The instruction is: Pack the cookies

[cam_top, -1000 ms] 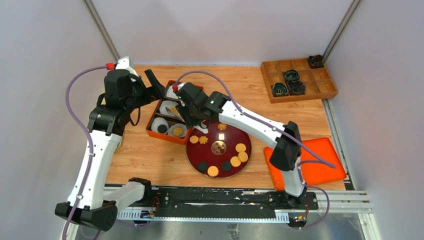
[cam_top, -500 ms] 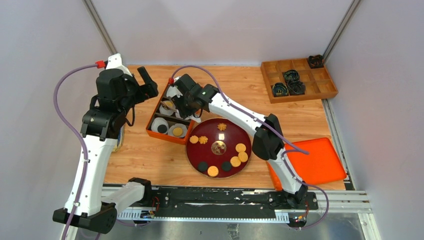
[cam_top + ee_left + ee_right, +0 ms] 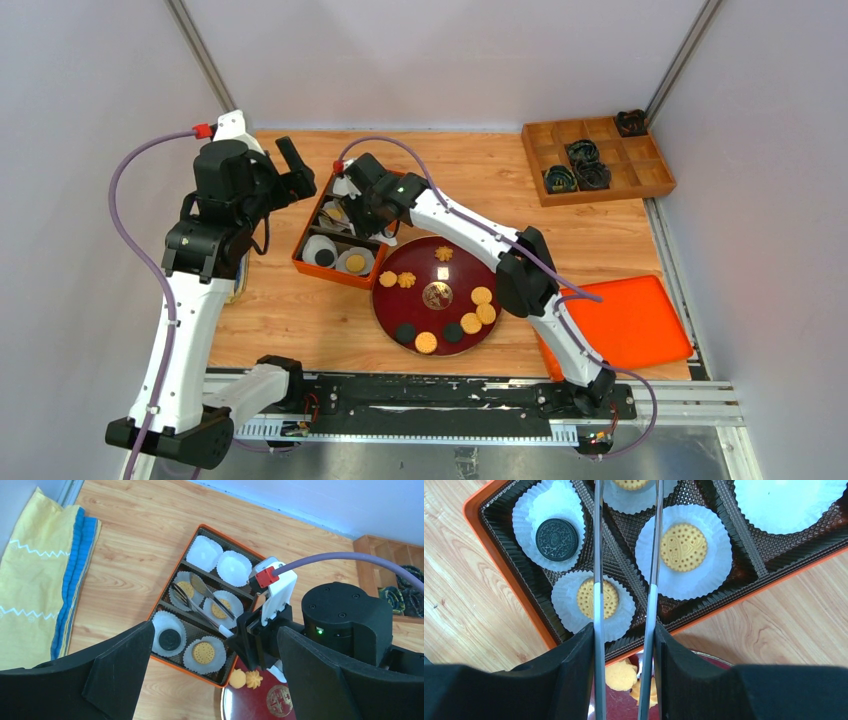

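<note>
The top view looks down from high above and behind the arm bases, taking in the whole worktop. The left wrist view looks down between the fingers of the left pincer from well above the orange tray. The right wrist view sits close over that tray, looking down along the tongs in the right pincer. All three share the tray and the edge of the dark red plate.

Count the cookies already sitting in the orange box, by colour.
Golden round cookies: 3
Black cookies: 1
Total: 4
</note>
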Controlling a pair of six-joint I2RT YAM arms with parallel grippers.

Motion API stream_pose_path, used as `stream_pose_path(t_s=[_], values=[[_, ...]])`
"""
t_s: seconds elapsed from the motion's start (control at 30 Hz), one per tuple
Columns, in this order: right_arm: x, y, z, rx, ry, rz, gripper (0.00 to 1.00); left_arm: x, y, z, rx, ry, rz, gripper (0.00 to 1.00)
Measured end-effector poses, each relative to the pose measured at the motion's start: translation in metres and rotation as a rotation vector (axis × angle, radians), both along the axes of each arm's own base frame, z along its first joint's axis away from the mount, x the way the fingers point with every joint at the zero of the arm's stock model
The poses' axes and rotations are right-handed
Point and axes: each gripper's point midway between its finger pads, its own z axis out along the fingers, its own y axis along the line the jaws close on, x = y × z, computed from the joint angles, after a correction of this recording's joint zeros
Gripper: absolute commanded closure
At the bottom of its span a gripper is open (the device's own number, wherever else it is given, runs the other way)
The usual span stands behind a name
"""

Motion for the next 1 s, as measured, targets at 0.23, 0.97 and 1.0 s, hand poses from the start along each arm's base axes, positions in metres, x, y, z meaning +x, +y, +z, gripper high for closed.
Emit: stream_pose_path(t_s=[0.23,0.97,1.0], values=[[0.005,0.001,0.002,0.005,-0.024,0.002,0.51,-0.001,0.000,0.001,0.009,-0.005,-0.005,0.00],[-0.019,-0.038,0.035,0.014,-0.069,-0.014,0.60,-0.006,-0.003,0.004,-0.001,-0.017,-0.031,0.00],[-0.025,-0.045,0.046,0.023,-0.083,-0.017,0.59,-0.007,-0.004,0.005,-0.003,-0.018,-0.032,0.00]])
